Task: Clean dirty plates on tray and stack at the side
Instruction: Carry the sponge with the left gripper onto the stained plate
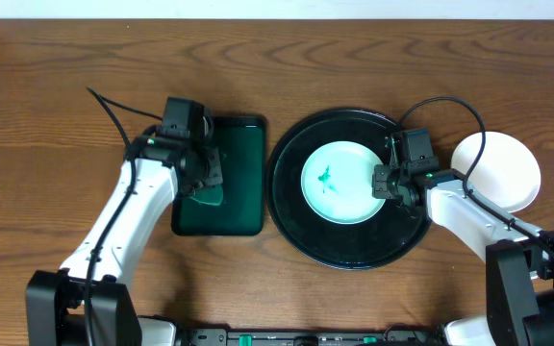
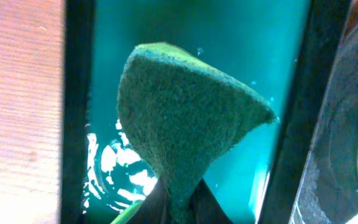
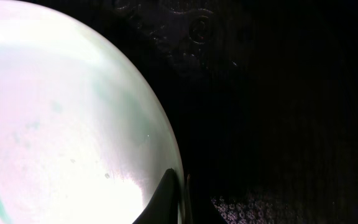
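Tabletop (image 1: 46, 144), green tray (image 1: 243, 173) beside black tray (image 1: 291, 211)

overhead evenly lit; right wrist plate (image 3: 55, 106) glares white, tray (image 3: 278, 124) nearly black.

Wooden table (image 1: 46, 96); dark green rectangular tray (image 1: 243, 183) (maybe wet inside), green sponge (image 2: 185, 118) above it.

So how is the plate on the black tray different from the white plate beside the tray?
The plate on the tray has a green smear; the plate beside the tray looks clean white. The plate on the tray lies in the black tray; the plate beside the tray lies on the wooden table. The right gripper pinches the rim of the plate on the tray; nothing holds the other one. Both are round and look alike in size.
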